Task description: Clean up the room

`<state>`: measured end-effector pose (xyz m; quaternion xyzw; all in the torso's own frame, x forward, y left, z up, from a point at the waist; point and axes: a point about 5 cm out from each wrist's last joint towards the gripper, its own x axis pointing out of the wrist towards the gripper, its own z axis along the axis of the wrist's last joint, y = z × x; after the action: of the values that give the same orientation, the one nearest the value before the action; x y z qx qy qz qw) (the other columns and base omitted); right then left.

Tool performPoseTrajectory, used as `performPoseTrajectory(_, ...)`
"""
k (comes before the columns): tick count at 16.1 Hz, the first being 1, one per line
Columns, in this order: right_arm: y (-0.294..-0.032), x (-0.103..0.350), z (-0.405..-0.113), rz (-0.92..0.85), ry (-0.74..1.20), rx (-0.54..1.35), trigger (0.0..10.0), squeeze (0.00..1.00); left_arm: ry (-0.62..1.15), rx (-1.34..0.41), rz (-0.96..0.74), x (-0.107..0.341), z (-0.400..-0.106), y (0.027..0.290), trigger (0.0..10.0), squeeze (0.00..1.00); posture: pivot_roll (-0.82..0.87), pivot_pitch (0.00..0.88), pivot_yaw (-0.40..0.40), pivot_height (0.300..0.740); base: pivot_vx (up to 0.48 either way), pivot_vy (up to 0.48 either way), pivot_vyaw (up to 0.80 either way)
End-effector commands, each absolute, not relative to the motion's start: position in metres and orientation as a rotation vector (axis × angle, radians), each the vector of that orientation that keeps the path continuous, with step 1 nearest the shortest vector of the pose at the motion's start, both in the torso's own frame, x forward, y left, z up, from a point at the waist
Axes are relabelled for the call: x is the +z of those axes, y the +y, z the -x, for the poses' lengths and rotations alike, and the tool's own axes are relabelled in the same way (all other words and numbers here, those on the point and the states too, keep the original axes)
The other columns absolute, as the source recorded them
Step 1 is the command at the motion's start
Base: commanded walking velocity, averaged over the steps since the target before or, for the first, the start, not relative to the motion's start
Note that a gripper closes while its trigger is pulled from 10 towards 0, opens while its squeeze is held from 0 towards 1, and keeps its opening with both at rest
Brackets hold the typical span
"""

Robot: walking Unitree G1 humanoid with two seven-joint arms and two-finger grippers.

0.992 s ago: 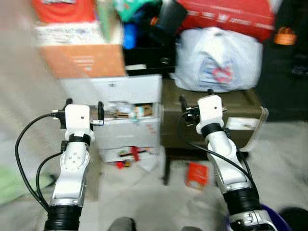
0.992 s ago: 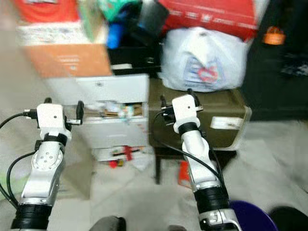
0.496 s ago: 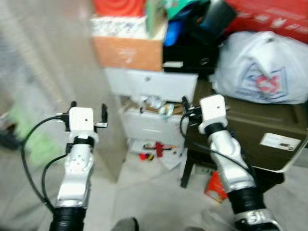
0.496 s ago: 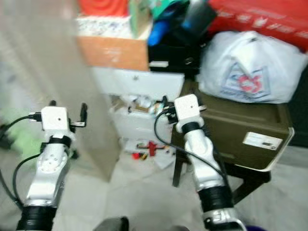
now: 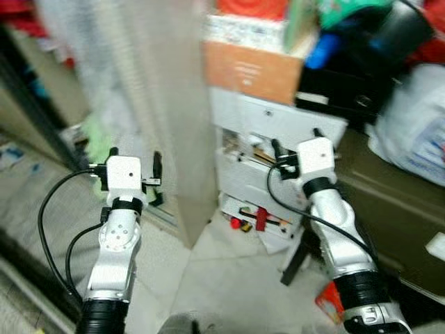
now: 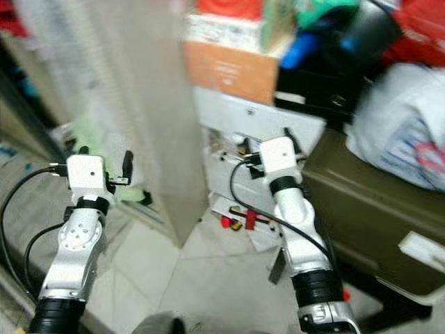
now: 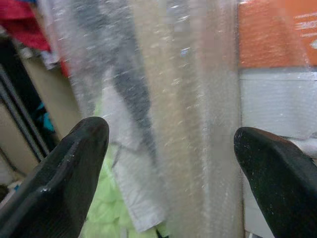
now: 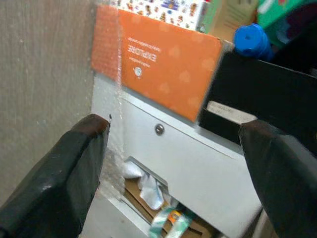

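At the far left a dark doorway or sliding track edged the pale floor (image 5: 229, 278), and beside it a heap of soft green stuff (image 7: 111, 208) lay against a tall panel wrapped in bubble film (image 5: 163, 104), probably parked upright there to keep it out of the walkway. The left claw (image 5: 132, 161) was raised in front of that panel with its two black fingers (image 7: 64, 173) spread wide and nothing between them, a carrying-ready pose that suited walking about rather than reaching. To the right of the panel stood a white drawer unit (image 5: 278, 149) with an orange box (image 8: 163, 69) stacked on top; its drawers hung partly out, stuffed with paper and wrappers, and small red bits of litter (image 5: 259, 219) lay on the floor at its foot, which looked like the likeliest things to be tidied. The right claw (image 5: 297, 142) was held up before the drawer front, likewise spread apart and empty. Further right a dark trunk (image 6: 361, 209) carried a white plastic bag (image 6: 403, 132), piled as storage. Blur hid finer detail.
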<state>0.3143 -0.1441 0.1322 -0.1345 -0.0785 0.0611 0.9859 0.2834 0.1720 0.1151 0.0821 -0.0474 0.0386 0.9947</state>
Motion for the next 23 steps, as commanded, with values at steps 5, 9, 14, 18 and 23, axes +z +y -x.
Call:
performPoseTrajectory(5,-0.1374,0.1320,-0.3144,0.243,-0.159,0.137,10.0,0.00,-0.106,0.067,-0.155,0.1188,-0.2844,0.1753,10.0,0.00,-0.13,0.000,0.021,0.740,0.000,0.000,0.00)
performPoseTrajectory(9,-0.1382,0.1300,-0.3150,0.229,-0.145,0.135,10.0,0.00,-0.113,0.046,-0.152,0.1187,-0.2841,0.1733,10.0,0.00,-0.13,0.000,0.019,0.740,0.134,0.000,-0.40)
performPoseTrajectory(14,-0.1377,0.1300,-0.3151,0.226,-0.147,0.141,10.0,0.00,-0.113,0.031,-0.147,0.1184,-0.2839,0.1720,10.0,0.00,-0.13,0.000,0.017,0.740,0.276,0.000,-0.16)
performPoseTrajectory(18,-0.1368,0.1294,-0.3152,0.225,-0.146,0.142,10.0,0.00,-0.109,0.021,-0.145,0.1179,-0.2836,0.1712,10.0,0.00,-0.13,0.000,0.017,0.740,0.301,0.000,0.00)
performPoseTrajectory(23,-0.1374,0.1294,-0.3161,0.222,-0.144,0.134,10.0,0.00,-0.103,0.030,-0.147,0.1177,-0.2841,0.1717,10.0,0.00,-0.13,0.000,0.019,0.740,0.000,0.000,0.00)
